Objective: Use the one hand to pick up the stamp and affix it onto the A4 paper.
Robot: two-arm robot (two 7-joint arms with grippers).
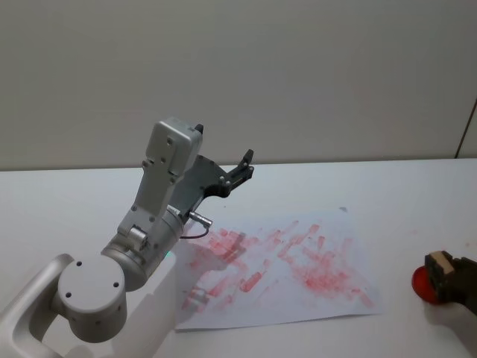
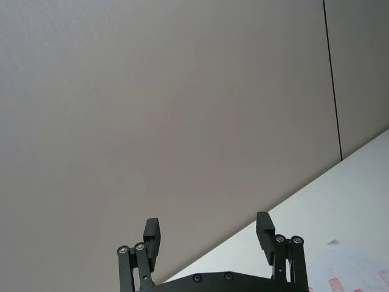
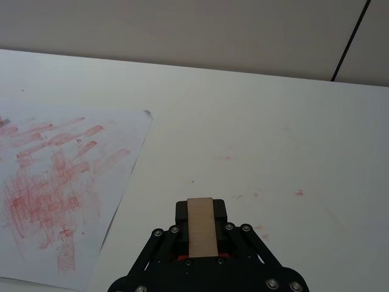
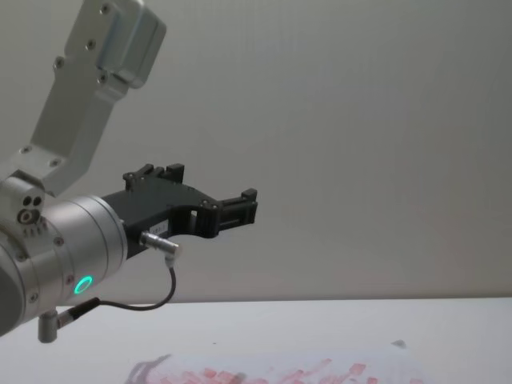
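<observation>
In the head view, the A4 paper (image 1: 287, 272) lay flat on the white counter (image 1: 387, 194) in the lower middle of the frame, its face crowded with smeared red stamp prints. The left arm rose from the lower left corner, and its left claw (image 1: 244, 165) hung raised above the counter near the frame's centre, just past the sheet's upper left edge. At the right edge, low down, the right claw (image 1: 447, 274) held the stamp (image 1: 440, 262), a wooden block, over a round red ink pad (image 1: 422, 286), well apart from the paper. In the left wrist view, the left claw (image 2: 209, 236) sat at the bottom of the frame with its two fingers (image 2: 152, 234) spread wide and nothing between them, a bare wall behind and a corner of the printed sheet at the lower right. In the right wrist view, the right claw (image 3: 200, 226) gripped the stamp (image 3: 200, 225) at the lower middle, its pale wooden top facing the camera, while the paper (image 3: 67, 182) lay at the left of the frame. In the chest view, the left claw (image 4: 240, 210) reached in from the left at mid-height, well above the counter (image 4: 320, 336), and the paper's (image 4: 280, 372) red marks showed along the bottom edge.
</observation>
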